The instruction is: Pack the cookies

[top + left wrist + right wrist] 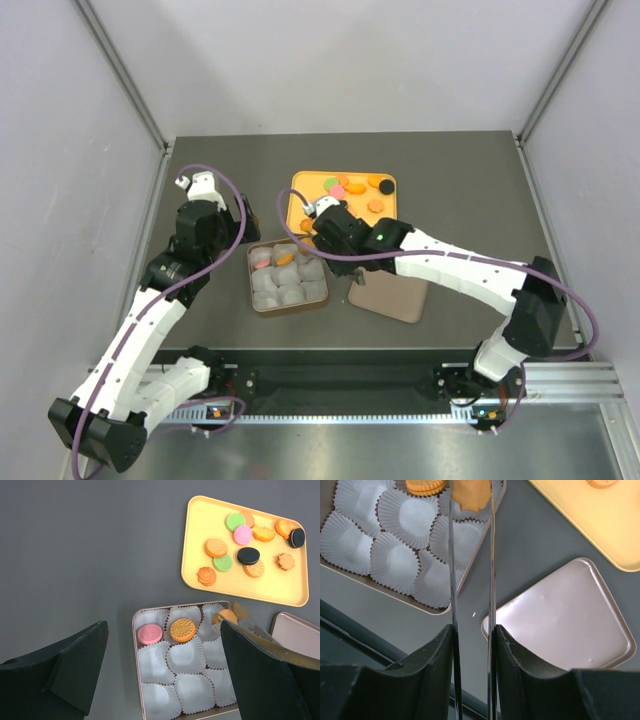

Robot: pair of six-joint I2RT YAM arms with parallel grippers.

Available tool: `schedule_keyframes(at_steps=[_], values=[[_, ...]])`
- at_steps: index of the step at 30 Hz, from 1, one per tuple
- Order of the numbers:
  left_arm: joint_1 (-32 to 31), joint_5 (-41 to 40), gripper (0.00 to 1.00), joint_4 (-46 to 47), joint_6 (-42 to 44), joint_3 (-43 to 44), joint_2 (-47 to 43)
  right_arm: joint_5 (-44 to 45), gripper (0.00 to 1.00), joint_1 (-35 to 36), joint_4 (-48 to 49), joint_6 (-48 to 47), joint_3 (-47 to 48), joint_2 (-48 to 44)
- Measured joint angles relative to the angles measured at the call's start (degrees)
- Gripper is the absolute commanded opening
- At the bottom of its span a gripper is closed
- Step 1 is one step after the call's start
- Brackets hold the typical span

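Pleated paper cups (186,656) in a metal tin (135,650); smooth, glossy metal lid (560,625). Matt cookies (216,547) on a matt plastic tray (200,525).

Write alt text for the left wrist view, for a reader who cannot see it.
A tin of white paper cups holds a pink cookie and an orange cookie; metal tongs hold a third cookie at a corner cup. Behind, a yellow tray carries more cookies.

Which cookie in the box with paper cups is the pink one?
The round pink cookie in the rectangular metal tin's far-left corner, beside the round orange cookie. It is the tin's only pink one.
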Motion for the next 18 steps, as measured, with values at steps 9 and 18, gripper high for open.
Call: schedule_keyframes(at_steps=[9,18], values=[[0.0,0.0,0.99,0.0,0.0,0.0,0.0,0.1,0.34,1.0,-0.1,0.0,0.3,3.6],[0.0,0.0,0.99,0.0,0.0,0.0,0.0,0.3,0.43,1.0,-0.1,0.3,0.4,4.5]])
